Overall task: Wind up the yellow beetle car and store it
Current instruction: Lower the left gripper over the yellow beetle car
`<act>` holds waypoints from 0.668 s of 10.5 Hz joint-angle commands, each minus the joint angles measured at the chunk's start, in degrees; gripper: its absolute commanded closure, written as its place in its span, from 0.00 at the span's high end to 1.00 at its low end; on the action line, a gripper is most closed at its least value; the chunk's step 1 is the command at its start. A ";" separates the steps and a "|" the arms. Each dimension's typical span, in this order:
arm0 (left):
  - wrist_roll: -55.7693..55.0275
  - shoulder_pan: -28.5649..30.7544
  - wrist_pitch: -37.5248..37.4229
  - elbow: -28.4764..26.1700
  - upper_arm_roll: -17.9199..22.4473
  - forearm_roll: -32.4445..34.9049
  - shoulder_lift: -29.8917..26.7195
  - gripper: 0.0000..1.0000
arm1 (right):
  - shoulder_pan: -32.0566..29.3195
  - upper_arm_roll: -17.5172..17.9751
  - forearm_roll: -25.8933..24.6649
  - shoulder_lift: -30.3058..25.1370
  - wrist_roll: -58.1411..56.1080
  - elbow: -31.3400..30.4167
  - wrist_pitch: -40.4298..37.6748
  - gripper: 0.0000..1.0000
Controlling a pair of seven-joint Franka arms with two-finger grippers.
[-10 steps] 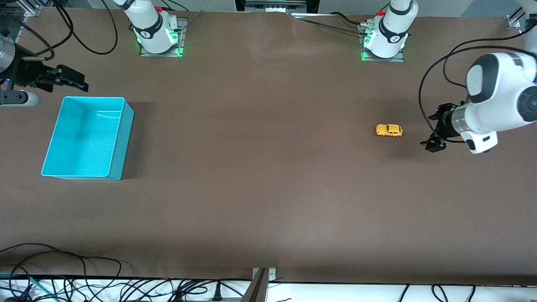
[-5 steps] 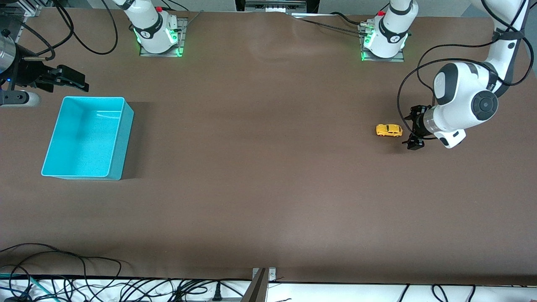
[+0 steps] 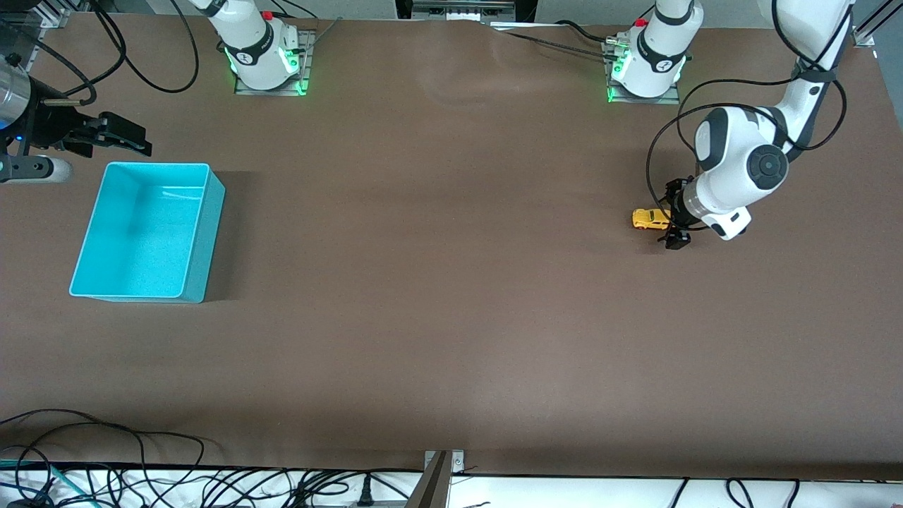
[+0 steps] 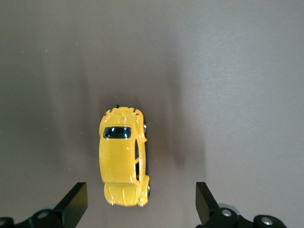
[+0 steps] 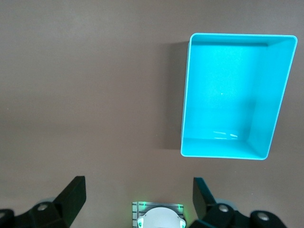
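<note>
The yellow beetle car [image 3: 647,219] stands on its wheels on the brown table toward the left arm's end. My left gripper [image 3: 674,215] is open and low at the car's end. In the left wrist view the car [image 4: 122,156] lies lengthwise, and its end sits below the two spread fingertips [image 4: 75,202], closer to that one, with no contact seen. The teal bin [image 3: 206,243] is empty at the right arm's end. My right gripper [image 3: 129,138] is open and empty, and waits over the table beside the bin's rim. The right wrist view shows the bin [image 5: 186,95].
The two arm bases [image 3: 267,60] [image 3: 647,67] stand along the table's edge by the robots. The right arm's base also shows in the right wrist view [image 5: 157,216]. Loose cables [image 3: 106,473] lie past the table's edge nearest the front camera.
My left gripper has moved from the left arm's end of the table toward the car and now has its open fingers still above the car. The car, the bin and the right arm have stayed put.
</note>
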 commanded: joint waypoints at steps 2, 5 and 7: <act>-2.09 0.09 1.51 -0.95 -0.01 -0.91 0.70 1.00 | 0.33 -0.20 -0.11 -0.24 -1.50 -0.16 0.29 1.00; -3.84 0.00 5.79 -2.69 -0.01 -0.82 1.58 1.00 | 0.33 -0.20 -0.11 -0.24 -1.50 -0.16 0.29 1.00; -3.76 0.00 6.69 -3.58 -0.01 -0.82 1.67 1.00 | 0.33 -0.20 -0.11 -0.24 -1.50 -0.16 0.38 1.00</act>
